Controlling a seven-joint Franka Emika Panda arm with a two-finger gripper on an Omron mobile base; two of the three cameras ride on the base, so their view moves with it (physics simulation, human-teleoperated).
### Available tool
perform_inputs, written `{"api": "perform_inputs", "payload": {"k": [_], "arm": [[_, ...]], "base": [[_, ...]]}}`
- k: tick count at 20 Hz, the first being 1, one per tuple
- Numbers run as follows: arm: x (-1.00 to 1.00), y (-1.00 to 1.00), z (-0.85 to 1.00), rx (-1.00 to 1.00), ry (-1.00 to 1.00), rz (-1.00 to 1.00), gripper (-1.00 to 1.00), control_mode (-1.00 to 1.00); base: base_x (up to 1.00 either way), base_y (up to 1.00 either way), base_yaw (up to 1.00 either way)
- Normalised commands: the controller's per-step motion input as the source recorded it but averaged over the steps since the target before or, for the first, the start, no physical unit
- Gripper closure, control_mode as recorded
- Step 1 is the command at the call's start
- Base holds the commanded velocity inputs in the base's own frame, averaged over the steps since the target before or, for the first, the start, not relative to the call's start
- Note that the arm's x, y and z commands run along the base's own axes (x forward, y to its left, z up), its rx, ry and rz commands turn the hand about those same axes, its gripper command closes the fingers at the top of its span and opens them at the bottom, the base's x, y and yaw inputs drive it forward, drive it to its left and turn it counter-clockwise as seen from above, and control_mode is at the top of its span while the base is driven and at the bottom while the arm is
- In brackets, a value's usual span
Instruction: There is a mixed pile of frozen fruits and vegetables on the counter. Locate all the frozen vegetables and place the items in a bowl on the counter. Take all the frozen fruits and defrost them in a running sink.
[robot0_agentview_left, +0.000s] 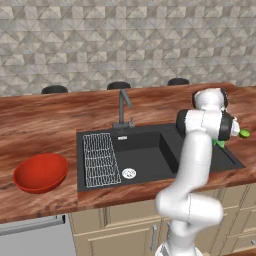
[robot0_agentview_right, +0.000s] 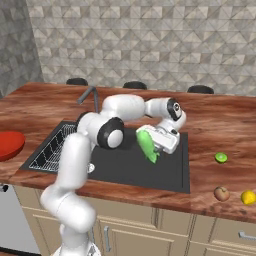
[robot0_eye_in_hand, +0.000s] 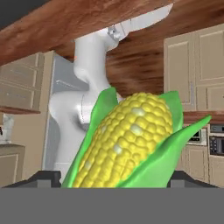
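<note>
Right base view: two-finger gripper (robot0_agentview_right: 156, 145) at frame centre, over the black rectangular sink (robot0_agentview_right: 165, 167), clamped on a green-husked yellow corn cob (robot0_agentview_right: 148, 145). Glossy red bowl (robot0_agentview_right: 10, 144) at left edge; small green lime ball (robot0_agentview_right: 221, 157), reddish-brown round piece (robot0_agentview_right: 221, 193) and yellow roundish piece (robot0_agentview_right: 248, 197) on the wood-grain counter (robot0_agentview_right: 220, 125), lower right.

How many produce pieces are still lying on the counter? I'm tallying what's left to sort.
3, all on the counter right of the sink: a green lime, a reddish-brown fruit and a yellow piece near the front edge. The arm may hide others.
</note>
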Motion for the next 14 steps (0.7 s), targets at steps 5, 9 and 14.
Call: {"api": "perform_inputs", "payload": {"k": [5,9,14], "arm": [[-0.53,0.76,0.69,0.0,-0.13,0.07,1.0,-1.0],[-0.28,0.58,0.51,0.02,-0.32,0.13,1.0,-1.0],[0.02,0.38,0.17,0.01,-0.49,0.22,1.0,-1.0]], "base": [[0.0,0.0,0.0],[0.0,0.0,0.0],[0.0,0.0,0.0]]}}
